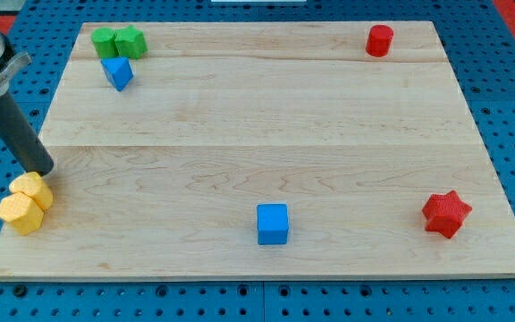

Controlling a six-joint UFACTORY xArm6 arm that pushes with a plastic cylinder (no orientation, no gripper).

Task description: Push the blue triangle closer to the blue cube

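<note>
The blue triangle (117, 72) lies near the board's top left corner, just below two green blocks. The blue cube (273, 224) sits near the view's bottom edge, at the middle of the board. They are far apart. My tip (45, 170) is at the board's left edge, just above two yellow blocks (26, 203) and touching or nearly touching the upper one. It is well below the blue triangle and far left of the blue cube.
Two green blocks (120, 41) sit side by side at the top left corner. A red cylinder (379, 40) stands at the top right. A red star (445, 214) lies at the bottom right. The wooden board (266, 134) rests on a blue pegboard.
</note>
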